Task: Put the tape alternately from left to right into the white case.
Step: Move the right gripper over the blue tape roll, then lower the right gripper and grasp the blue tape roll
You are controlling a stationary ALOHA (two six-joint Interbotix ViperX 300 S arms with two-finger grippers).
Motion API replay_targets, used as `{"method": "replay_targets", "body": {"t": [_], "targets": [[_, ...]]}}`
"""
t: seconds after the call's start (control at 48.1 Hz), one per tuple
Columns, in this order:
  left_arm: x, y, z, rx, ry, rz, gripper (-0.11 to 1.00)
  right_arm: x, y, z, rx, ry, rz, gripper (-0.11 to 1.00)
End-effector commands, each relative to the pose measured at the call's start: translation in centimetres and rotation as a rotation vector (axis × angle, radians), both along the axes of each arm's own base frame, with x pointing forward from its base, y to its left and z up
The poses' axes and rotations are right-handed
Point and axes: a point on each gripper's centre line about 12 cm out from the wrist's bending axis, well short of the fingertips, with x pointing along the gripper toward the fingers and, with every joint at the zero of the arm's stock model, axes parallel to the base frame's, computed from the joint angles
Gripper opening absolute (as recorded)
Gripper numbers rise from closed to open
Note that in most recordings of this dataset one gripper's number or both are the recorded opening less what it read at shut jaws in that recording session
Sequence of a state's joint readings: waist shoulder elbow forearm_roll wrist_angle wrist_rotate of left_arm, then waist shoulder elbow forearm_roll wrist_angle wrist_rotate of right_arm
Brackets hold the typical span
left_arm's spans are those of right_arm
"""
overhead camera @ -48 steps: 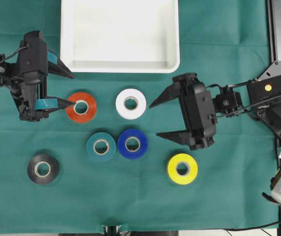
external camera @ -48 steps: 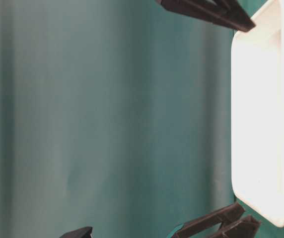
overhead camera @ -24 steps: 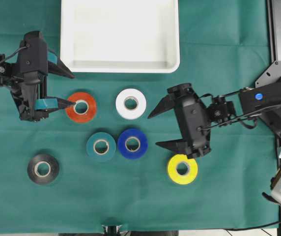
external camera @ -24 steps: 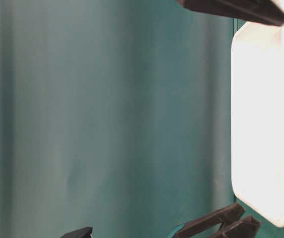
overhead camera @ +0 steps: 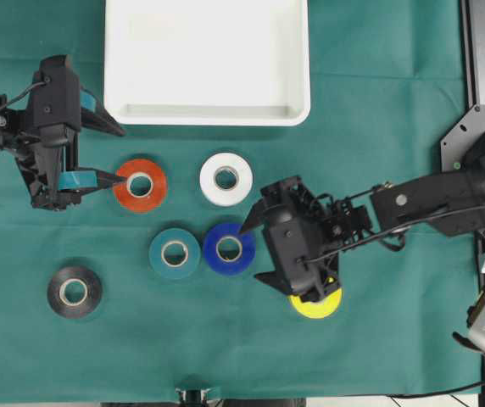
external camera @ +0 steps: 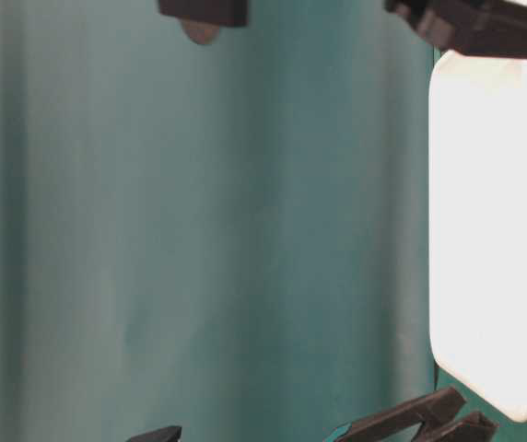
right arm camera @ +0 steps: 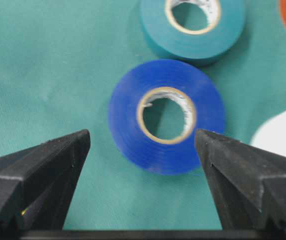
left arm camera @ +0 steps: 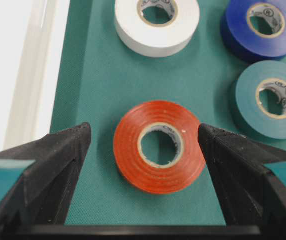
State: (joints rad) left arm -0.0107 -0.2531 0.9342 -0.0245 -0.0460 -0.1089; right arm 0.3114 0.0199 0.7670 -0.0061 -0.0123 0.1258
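Taking the white case (overhead camera: 207, 61) as landmark: it is a shallow, smooth plastic tray with rounded corners and a raised rim, sitting at the top centre of the woven green cloth (overhead camera: 395, 339) with nothing in it.

Below and to its left, the left gripper (overhead camera: 117, 154) holds nothing, its matte black fingers spread wide and pointing at the orange tape (overhead camera: 140, 184). Further below-left of the case lies the black tape (overhead camera: 74, 292).

Directly below the case are glossy flat rings with pale cardboard cores: the white tape (overhead camera: 226, 178), nearest the case, then the teal tape (overhead camera: 175, 253) and blue tape (overhead camera: 229, 248), almost touching.

Below the case's right end, the right gripper (overhead camera: 249, 252) hangs wide open and empty, framing the blue tape; its body covers part of the yellow tape (overhead camera: 319, 305).
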Motion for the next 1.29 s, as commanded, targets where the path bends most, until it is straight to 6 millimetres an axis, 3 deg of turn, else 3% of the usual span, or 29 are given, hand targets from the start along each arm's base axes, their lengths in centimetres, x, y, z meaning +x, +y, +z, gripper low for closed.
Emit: {"method": "replay_targets", "body": {"t": [0.0,0.52,1.144,1.269], "targets": [[0.1,0.0,0.5,-0.001,-0.017,0.003,0.93,0.9,0.5,0.6,0.013,-0.020,0.000,0.83],[-0.3,0.1,-0.1,-0.001,0.000,0.003,0.93,2.8,1.2,-1.9,-0.018,0.099,-0.009,0.83],[-0.5,0.0,-0.3,-0.001,0.006,0.001,0.93,3.8,1.5,-3.4,0.000,0.148,-0.046,0.83],[-0.5,0.0,-0.3,-0.001,0.006,0.001,0.93,3.7,1.5,-3.4,0.011,0.158,-0.061,0.75]]}}
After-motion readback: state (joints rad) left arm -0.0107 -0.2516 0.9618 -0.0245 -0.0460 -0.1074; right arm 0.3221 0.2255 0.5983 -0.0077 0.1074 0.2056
